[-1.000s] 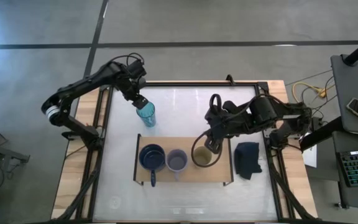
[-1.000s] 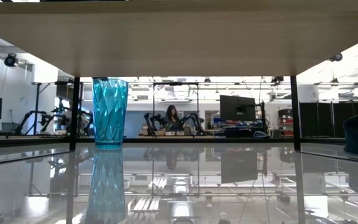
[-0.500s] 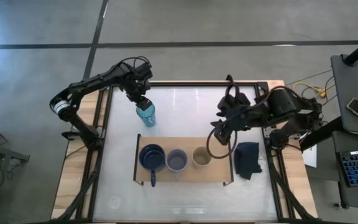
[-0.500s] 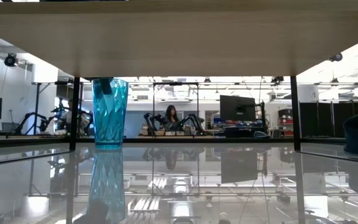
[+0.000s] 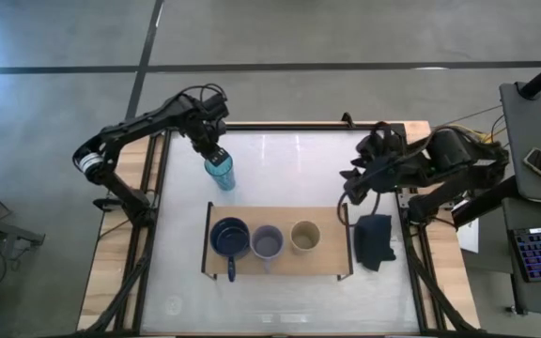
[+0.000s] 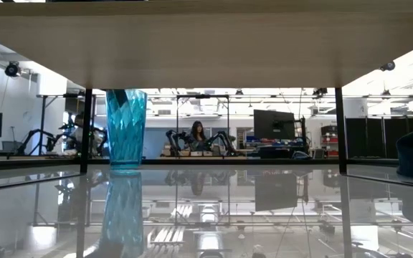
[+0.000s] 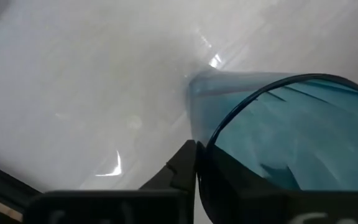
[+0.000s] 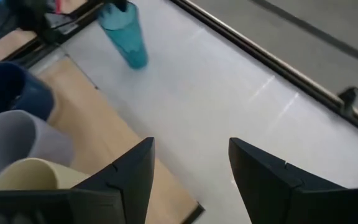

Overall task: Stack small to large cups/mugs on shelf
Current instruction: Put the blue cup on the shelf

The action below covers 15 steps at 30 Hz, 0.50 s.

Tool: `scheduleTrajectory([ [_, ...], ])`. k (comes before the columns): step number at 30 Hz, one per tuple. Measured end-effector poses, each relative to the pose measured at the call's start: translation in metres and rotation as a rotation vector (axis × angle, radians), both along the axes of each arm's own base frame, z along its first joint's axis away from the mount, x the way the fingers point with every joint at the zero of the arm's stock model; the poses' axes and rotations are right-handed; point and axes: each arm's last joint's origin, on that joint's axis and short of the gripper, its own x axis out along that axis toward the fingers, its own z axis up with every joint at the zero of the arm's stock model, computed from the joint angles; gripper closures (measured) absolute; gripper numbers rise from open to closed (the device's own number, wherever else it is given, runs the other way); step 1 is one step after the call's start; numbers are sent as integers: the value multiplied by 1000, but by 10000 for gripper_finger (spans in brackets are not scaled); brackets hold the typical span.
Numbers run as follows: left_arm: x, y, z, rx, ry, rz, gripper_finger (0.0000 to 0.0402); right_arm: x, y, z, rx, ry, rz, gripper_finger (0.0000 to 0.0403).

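Three cups [image 5: 268,241] on shelf [image 5: 334,266] | right end bare (tumbler [image 5: 221,173] off-shelf)

Free room and obstacles on the table. The shelf [image 5: 332,263] carries three cups in a row: navy mug [image 5: 229,237], grey-lavender mug [image 5: 268,242] and tan cup [image 5: 305,236], the first two nearly touching, with a finger-wide gap before the tan cup; the board's right end beside the tan cup is bare. Behind the shelf, the white tabletop [image 5: 289,169] lies open except for the teal tumbler [image 5: 220,173] (left gripper [image 5: 212,153] at its rim). The dark cloth [image 5: 375,240] and right gripper [image 5: 353,192], jaws apart, crowd the shelf's right end.
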Motion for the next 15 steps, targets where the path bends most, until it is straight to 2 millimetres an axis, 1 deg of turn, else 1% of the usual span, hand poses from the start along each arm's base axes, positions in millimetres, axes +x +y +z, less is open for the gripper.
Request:
scheduleTrajectory([
  [3,-1,-2,7,11,-13,-2,399,-14,-4,-8,28,0,-49,204],
  [5,0,-1,19,36,-45,-2,400,-23,-7,-15,47,-2,-82,204],
  [7,1,-1,39,74,-94,-1,400,-32,-9,-21,63,-4,-113,204],
  [10,1,0,76,147,-196,21,401,-42,-12,-30,83,-4,-158,204],
  [15,4,-10,137,260,-378,12,401,-49,-14,-43,95,17,-188,204],
])
